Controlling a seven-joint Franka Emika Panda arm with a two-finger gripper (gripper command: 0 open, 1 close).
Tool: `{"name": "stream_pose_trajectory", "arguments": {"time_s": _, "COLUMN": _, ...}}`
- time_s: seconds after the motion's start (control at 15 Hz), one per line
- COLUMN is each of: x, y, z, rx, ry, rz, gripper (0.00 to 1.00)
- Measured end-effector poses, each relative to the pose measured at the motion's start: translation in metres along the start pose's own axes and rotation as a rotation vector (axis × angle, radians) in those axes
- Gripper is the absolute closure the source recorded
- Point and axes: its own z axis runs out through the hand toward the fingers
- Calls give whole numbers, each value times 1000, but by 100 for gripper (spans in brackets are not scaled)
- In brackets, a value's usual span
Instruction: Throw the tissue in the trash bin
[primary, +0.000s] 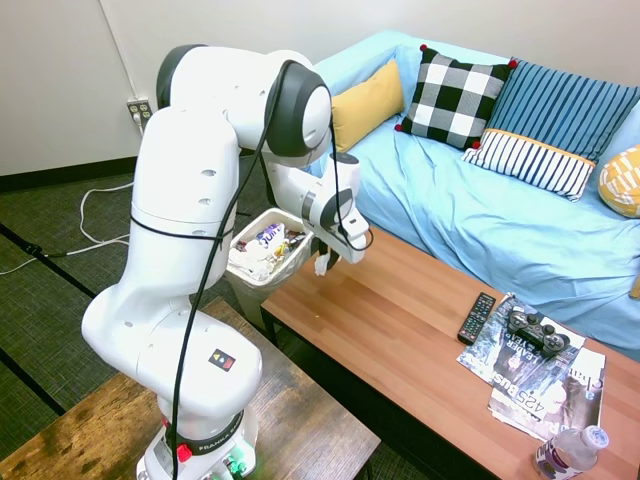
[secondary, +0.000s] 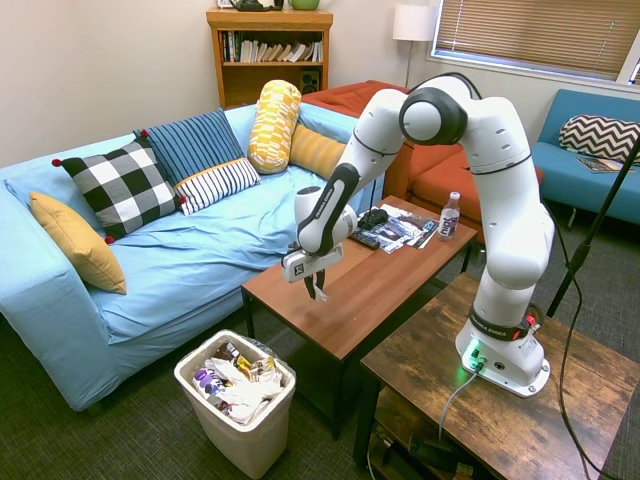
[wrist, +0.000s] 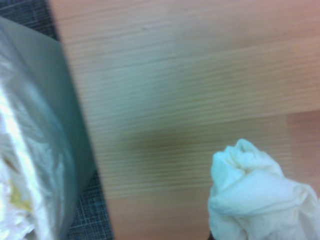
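One white tissue (wrist: 260, 195) wad is pinched in the end effector (secondary: 315, 288), fingers pressed on it, hanging above the near end of the wooden tabletop (secondary: 370, 285) and clear of it. Trash bin (secondary: 238, 408) sits on the floor just past that tabletop end, already stuffed with wrappers and paper. Step in hand, I'd say: carry to the bin. Do it well by moving outward past the tabletop edge until centred over the bin's opening, lowering near the rim, then releasing; letting go early likely drops it on the wood or carpet.
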Motion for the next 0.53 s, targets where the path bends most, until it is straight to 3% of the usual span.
{"name": "stream_pose_trajectory", "arguments": {"time_s": 0.27, "x": -75, "y": -58, "z": -45, "rx": -9, "ry": 67, "rz": -122, "gripper": 100}}
{"name": "stream_pose_trajectory", "arguments": {"time_s": 0.53, "x": -155, "y": -118, "z": -29, "rx": -33, "ry": 97, "rz": -248, "gripper": 100}}
